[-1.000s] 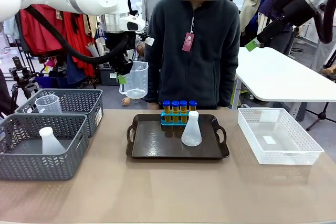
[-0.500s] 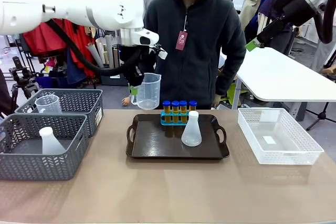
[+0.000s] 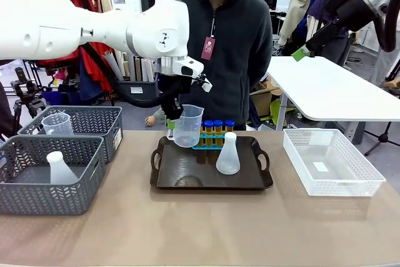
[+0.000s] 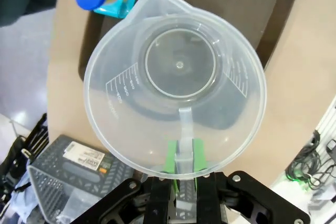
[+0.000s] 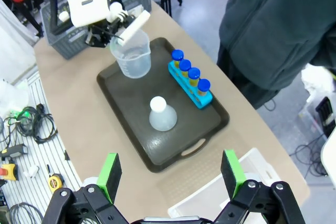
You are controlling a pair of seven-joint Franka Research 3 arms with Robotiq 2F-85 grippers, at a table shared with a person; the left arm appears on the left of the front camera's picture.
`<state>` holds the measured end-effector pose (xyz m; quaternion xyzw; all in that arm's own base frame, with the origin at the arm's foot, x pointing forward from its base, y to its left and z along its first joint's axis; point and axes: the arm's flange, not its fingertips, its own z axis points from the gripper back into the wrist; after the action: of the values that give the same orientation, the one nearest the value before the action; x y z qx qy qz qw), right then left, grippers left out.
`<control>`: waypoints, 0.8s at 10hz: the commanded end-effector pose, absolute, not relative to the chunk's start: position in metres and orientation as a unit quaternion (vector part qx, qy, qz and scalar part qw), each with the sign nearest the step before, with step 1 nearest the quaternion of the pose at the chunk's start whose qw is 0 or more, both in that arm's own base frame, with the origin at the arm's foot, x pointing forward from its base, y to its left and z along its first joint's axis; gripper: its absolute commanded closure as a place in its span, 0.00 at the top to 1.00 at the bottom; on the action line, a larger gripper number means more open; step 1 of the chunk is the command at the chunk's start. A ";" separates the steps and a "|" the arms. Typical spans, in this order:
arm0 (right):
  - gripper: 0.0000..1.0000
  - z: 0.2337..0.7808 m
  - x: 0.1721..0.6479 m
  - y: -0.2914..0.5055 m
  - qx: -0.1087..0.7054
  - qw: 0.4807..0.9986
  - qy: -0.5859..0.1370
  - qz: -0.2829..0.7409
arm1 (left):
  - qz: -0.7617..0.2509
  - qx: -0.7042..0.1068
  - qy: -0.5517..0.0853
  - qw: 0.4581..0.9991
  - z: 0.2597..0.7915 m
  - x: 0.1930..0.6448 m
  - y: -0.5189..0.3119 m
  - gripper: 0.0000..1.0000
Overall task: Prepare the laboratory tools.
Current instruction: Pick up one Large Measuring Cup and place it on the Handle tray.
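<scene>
While the right hand [image 5: 171, 174] hangs spread wide high above, the left hand [image 4: 182, 167] pinches the clear plastic handled measuring beaker [image 3: 187, 125] over the black handled tray [image 3: 187, 178], near-left of the small blue rack [image 3: 210, 141].

Tan flat-topped table [image 3: 206, 229]. Resting directly on it: two grey mesh plastic baskets [image 3: 50, 182] at the robot's left edge, set side by side and touching; a black rectangular handled tray [image 3: 209, 167] at centre toward the far edge; a translucent white rectangular plastic bin [image 3: 331, 162] at the right, apart from the tray.
</scene>
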<state>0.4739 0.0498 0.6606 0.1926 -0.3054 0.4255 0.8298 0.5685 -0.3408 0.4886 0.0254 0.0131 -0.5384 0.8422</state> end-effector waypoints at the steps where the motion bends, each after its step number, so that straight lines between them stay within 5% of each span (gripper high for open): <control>1: 1.00 0.662 0.473 0.050 0.193 0.828 -0.307 0.428 | -0.546 0.031 0.020 0.837 0.482 0.576 -0.343 0.00; 8: 1.00 0.662 0.473 0.050 0.193 0.828 -0.307 0.428 | -0.536 -0.016 0.022 0.844 0.423 0.568 -0.350 0.00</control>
<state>0.4738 0.0498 0.6606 0.1926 -0.3054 0.4255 0.8298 0.5787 -0.3576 0.4266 -0.0017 0.0302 -0.5416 0.8401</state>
